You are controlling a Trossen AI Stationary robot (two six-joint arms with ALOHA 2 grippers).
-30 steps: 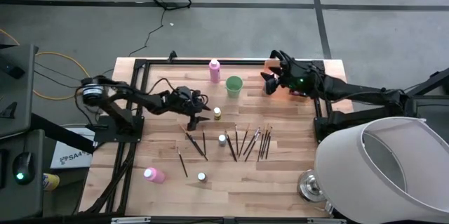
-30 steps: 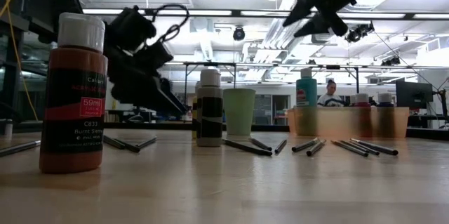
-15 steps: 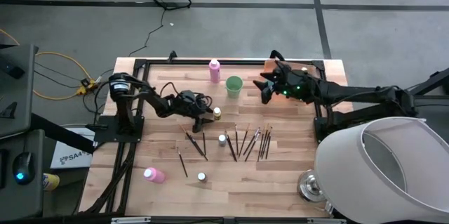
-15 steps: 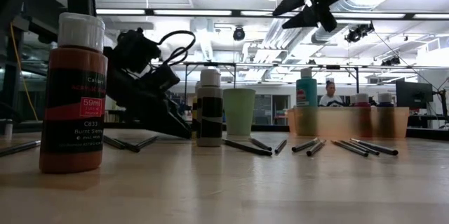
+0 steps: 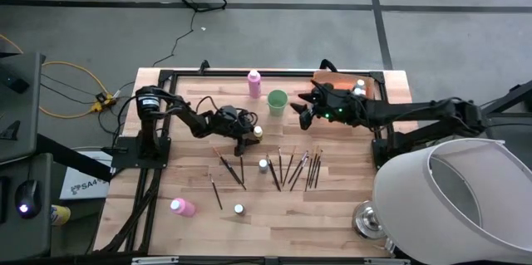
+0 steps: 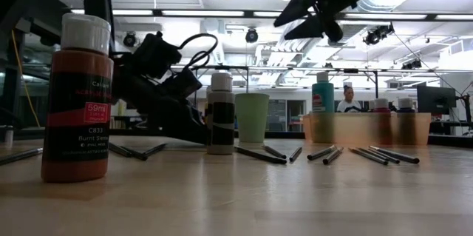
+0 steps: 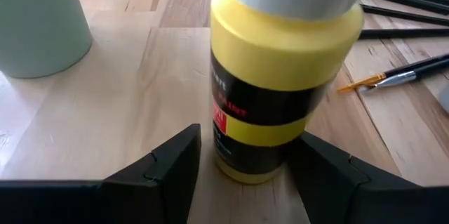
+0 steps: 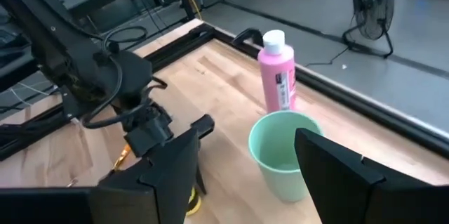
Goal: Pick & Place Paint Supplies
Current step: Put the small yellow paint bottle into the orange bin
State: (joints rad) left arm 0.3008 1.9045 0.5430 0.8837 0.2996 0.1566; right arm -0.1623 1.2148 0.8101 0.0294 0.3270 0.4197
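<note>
A small yellow paint bottle (image 7: 270, 97) with a pale cap stands upright on the table (image 5: 349, 207) beside the green cup (image 5: 277, 100). My left gripper (image 5: 248, 137) is low at the table and open, one finger on each side of the bottle's lower part. My right gripper (image 5: 305, 116) hangs open in the air just right of the cup and holds nothing; its own view shows the cup (image 8: 284, 155) and an upright pink bottle (image 8: 277, 73). Dark brushes (image 5: 293, 168) and other small bottles (image 5: 263, 165) lie on the table's middle. My left gripper comes at the yellow bottle nearly level, from the table's left. One finger (image 7: 172, 164) shows a gap to the bottle's base (image 7: 245, 171). The other finger (image 7: 319, 168) stands right against the bottle's side; whether it touches I cannot tell.
An orange tray (image 5: 331, 77) with bottles sits at the far right. A second pink bottle (image 5: 182, 207) lies near the left front, a small bottle (image 5: 238, 209) beside it. More brushes (image 5: 229, 168) lie near my left gripper. A brown bottle (image 6: 77, 99) stands closest in the low view.
My left gripper has sunk toward the table and gone right, to the yellow bottle, which now stands between its fingers. My right gripper has gone toward the table's left and near edge, away from the orange tray and closer to the green cup, still open.
</note>
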